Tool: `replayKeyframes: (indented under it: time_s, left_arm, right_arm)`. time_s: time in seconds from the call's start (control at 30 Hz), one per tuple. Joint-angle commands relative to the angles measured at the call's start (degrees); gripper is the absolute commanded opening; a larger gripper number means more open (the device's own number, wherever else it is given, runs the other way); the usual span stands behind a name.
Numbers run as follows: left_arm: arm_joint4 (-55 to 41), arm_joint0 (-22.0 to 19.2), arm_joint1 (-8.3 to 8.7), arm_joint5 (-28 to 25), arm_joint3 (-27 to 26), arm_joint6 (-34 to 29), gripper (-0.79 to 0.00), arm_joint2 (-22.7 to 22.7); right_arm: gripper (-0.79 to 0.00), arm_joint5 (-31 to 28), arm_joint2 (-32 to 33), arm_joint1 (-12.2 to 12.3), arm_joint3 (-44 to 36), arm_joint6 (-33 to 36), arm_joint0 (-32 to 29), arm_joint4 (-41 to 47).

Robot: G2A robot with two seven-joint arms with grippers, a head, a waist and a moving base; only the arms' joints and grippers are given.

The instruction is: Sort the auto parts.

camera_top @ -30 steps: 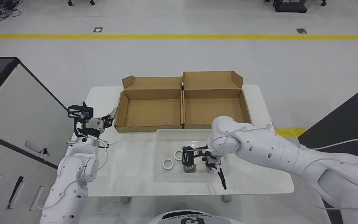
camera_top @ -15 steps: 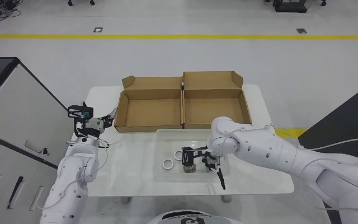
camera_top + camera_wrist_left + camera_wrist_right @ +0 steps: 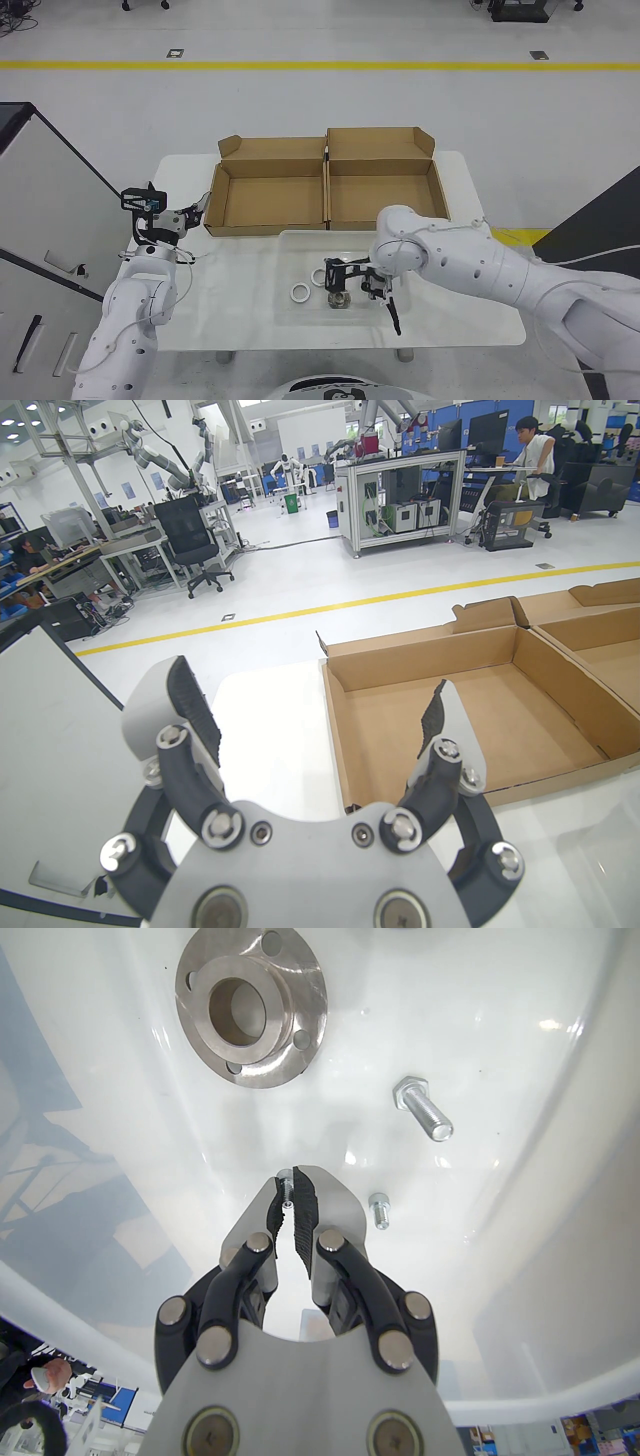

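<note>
- Auto parts in the white tray (image 3: 300,240) at the near side of the table, in front of two open cardboard boxes (image 3: 268,195) standing side by side.
- Seen from the right wrist: metal flange (image 3: 250,1008), large bolt (image 3: 422,1108) and short cap screw (image 3: 378,1210), all lying apart on the tray floor.
- Seen from above: two white rings (image 3: 298,293) in the tray, just beside the flange on the side of the left arm.
- Right gripper (image 3: 289,1180) low inside the tray, fingers nearly together and pinching a small screw (image 3: 285,1190) at the very tips.
- Left gripper (image 3: 309,677) spread wide and holding nothing, beyond the outer wall of the box on its side, well apart from the tray.
- Change over the last second: right wrist shifted only slightly in the top view, a little toward the boxes. Flange and rings in the same places, left arm not moved.
- Meaning, as a judgement: grasp of the small screw probably done, lift just beginning. Both boxes appear empty, so the sorting is at an early stage.
- Next, probably: raise above the tray rim and carry to one box. Which box for screws, cannot tell.
- Risk: very shallow pinch on a thin threaded part, so possible to slip or rotate during the lift.
</note>
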Motion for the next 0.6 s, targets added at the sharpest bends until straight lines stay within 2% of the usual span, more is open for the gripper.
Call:
replayKeyframes:
  time_s: [0.0,0.17,0.33,0.47,0.57]
  left_arm:
    - [0.00,0.00,0.00,0.00,0.00,0.00,0.000,0.00]
    - [0.00,0.00,0.00,0.00,0.00,0.00,0.000,0.00]
    - [0.00,0.00,0.00,0.00,0.00,0.00,0.000,0.00]
    - [0.00,0.00,0.00,0.00,0.00,0.00,0.000,0.00]
    - [0.00,0.00,0.00,0.00,0.00,0.00,0.000,0.00]
  right_arm:
    - [-0.785,-0.03,0.04,0.49,-0.86,-0.04,1.07,1.35]
    - [-0.785,0.11,1.32,2.91,-3.70,0.10,3.38,4.89]
    - [-0.785,-0.60,6.40,7.08,-5.83,-1.23,3.23,8.08]
    - [-0.785,-4.20,12.99,11.48,-6.10,-7.43,0.07,11.43]
    - [-0.785,-11.15,17.93,14.40,-4.58,-14.42,-3.57,15.86]
